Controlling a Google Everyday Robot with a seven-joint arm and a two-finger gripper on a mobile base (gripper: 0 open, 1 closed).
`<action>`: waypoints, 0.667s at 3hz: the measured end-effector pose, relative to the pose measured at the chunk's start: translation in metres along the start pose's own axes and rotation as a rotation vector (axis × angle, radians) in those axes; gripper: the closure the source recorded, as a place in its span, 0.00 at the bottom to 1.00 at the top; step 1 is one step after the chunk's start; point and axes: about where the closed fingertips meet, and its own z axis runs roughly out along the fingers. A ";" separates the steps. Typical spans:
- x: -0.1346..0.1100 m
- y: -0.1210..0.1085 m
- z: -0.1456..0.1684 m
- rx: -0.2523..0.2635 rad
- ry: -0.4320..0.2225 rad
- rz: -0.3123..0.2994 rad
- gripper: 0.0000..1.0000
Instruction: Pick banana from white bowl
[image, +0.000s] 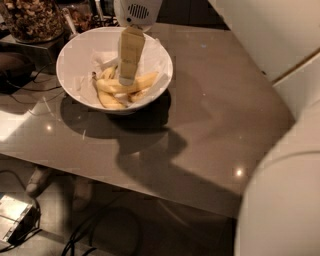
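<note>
The white bowl (66, 75) stands on the table at the upper left, lined with crumpled white paper. Several yellow bananas lie in it. The longest banana (142, 81) lies across the middle, gently curved, with its dark stem end to the left. Shorter bananas (109, 100) lie beside and under it. My gripper (126, 79) reaches down from the top over the bowl, its pale tip well above the long banana. It neither touches nor holds the banana.
A dark glass jar of nuts (31, 17) stands behind the bowl at the top left. The grey glossy table (210, 125) runs to the right. My white arm (280, 200) fills the right side. Cables (100, 232) and a grey box (14, 220) lie on the floor.
</note>
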 end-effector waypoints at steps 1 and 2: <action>-0.008 -0.020 0.038 -0.068 -0.012 0.023 0.06; -0.005 -0.030 0.066 -0.120 -0.019 0.059 0.14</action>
